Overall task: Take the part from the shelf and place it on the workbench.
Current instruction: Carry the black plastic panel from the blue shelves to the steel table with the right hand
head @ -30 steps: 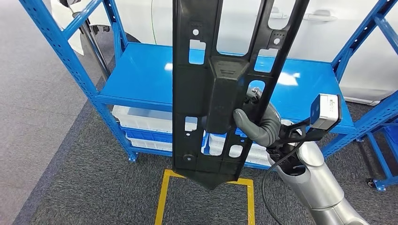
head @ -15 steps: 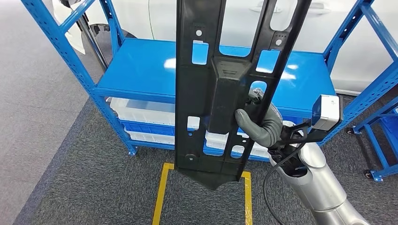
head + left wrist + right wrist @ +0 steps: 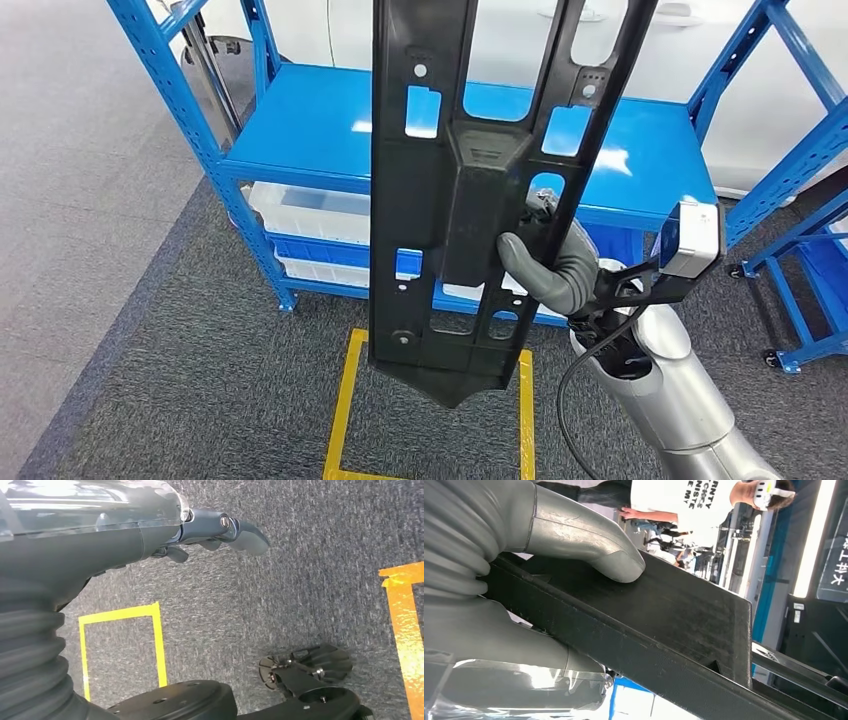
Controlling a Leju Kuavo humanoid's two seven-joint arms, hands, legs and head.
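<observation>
So behind everything there's a blue metal rack with a flat glossy blue shelf (image 3: 310, 125), and lower down in it sit some translucent white plastic bins (image 3: 310, 212) stacked over blue trays. On the dark grey carpet floor (image 3: 190, 370) just in front of the rack there's a yellow tape rectangle (image 3: 345, 400) marking a spot, and off to the right edge is a second blue frame on castor wheels (image 3: 790, 300). White bodywork of a parked car (image 3: 700, 60) runs behind the rack. The big thing blocking most of the head view is the long black plastic panel with rectangular cutouts (image 3: 430, 200), it hangs right in the middle and covers a good chunk of the shelf and bins behind it. It's held up in the air, clear of the shelf, standing pretty much upright: long axis runs vertical, pointed tapered end down over the tape rectangle, upper end running out of the top of the picture. The right hand (image 3: 545, 262) is clamped around its right edge, thick grey thumb (image 3: 589, 540) pressed flat on the black surface in the right wrist view, where a person in a white printed shirt (image 3: 674, 500) stands in the background. The left hand (image 3: 220, 532) hangs over the carpet with its fingers loosely apart, holding nothing.
</observation>
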